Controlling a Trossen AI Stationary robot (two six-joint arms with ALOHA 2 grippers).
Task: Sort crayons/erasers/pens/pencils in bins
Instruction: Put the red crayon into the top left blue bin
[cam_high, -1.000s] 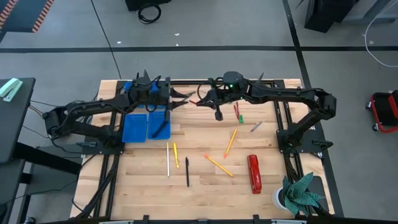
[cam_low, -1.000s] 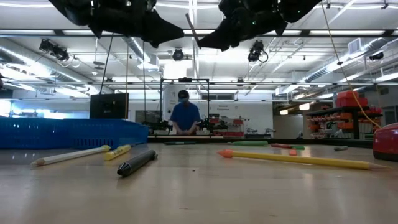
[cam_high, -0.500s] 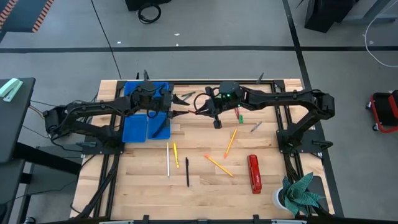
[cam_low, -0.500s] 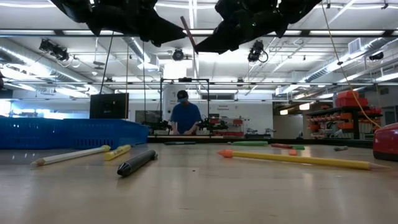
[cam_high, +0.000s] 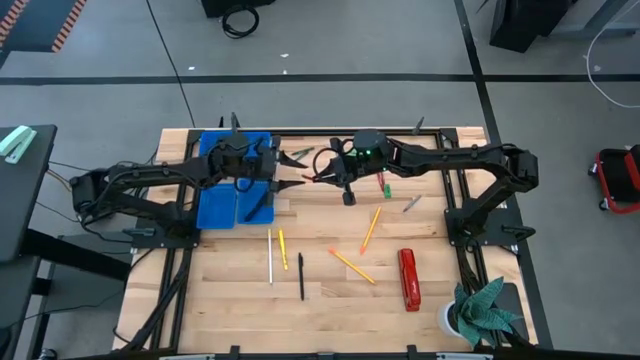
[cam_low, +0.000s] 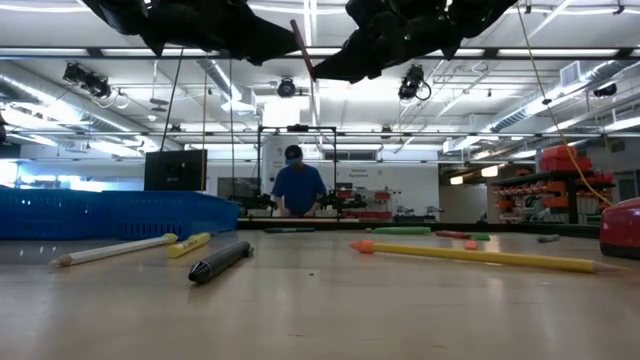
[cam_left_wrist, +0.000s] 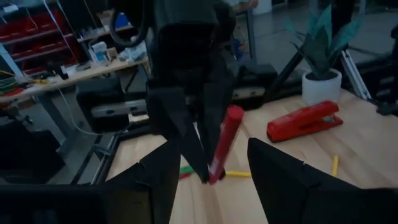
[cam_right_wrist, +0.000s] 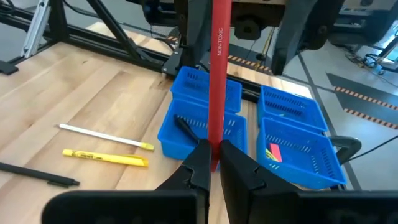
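Two grippers meet mid-air above the table near the bins (cam_high: 235, 190), a handover by the look of it. The right gripper (cam_right_wrist: 211, 163) is clamped on the lower end of a red crayon (cam_right_wrist: 217, 68), holding it upright. The left gripper (cam_left_wrist: 208, 177) faces it with fingers spread wide, holding nothing; the crayon (cam_left_wrist: 222, 142) sits between those fingers without touching either.

Risk, as I judge it: if the right gripper lets go before the left has closed, the crayon drops and may roll among the pencils (cam_high: 370, 228) and the pen (cam_high: 300, 276) on the wood. A closing left finger could also knock the stick sideways, since it is only pinched at one end. One bin (cam_right_wrist: 298, 146) already holds small pieces; another holds a dark pen (cam_right_wrist: 186, 127).
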